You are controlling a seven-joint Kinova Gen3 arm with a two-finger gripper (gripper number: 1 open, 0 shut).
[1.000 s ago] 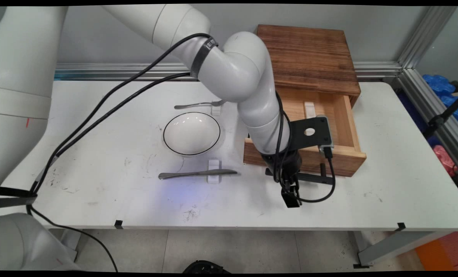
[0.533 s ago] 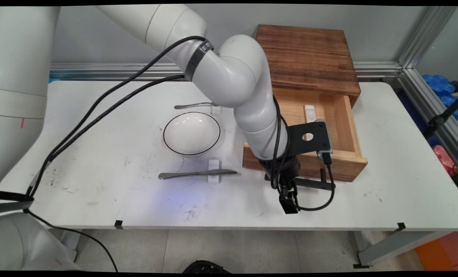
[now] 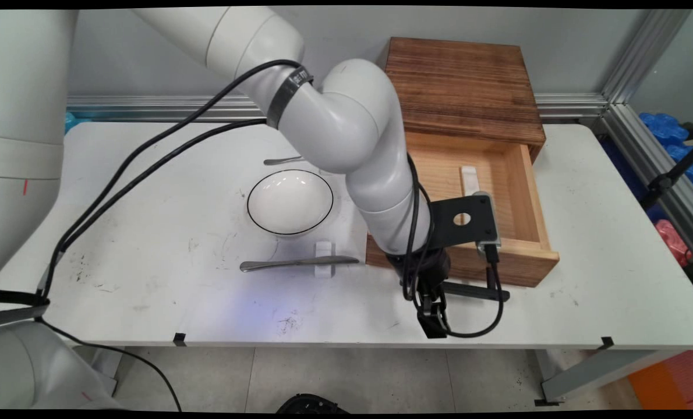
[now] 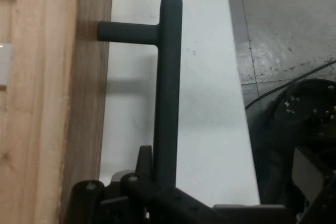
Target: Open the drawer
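My gripper (image 3: pixel 434 289) is open around the black bar handle (image 3: pixel 476 291) of a wooden drawer (image 3: pixel 518 265), at the bar's left end. The drawer stands pulled well out of a dark-topped wooden cabinet (image 3: pixel 469 87) at the table's back right. A small white block (image 3: pixel 469 177) lies on the drawer's floor. In the hand view the handle (image 4: pixel 169 93) runs up from between the fingers of the gripper (image 4: pixel 160 179). One of its posts goes into the drawer front (image 4: pixel 86 103) on the left.
Left of the drawer sit a white bowl (image 3: pixel 290 201) with a black rim and a knife (image 3: pixel 297 263) laid across a white rest (image 3: pixel 323 256). Another utensil (image 3: pixel 282 160) behind the bowl is partly hidden by the arm. The table's near edge (image 3: pixel 381 344) is close below the gripper.
The gripper has moved toward the table's near edge, still open around the handle. The drawer has slid further out of the cabinet with it.
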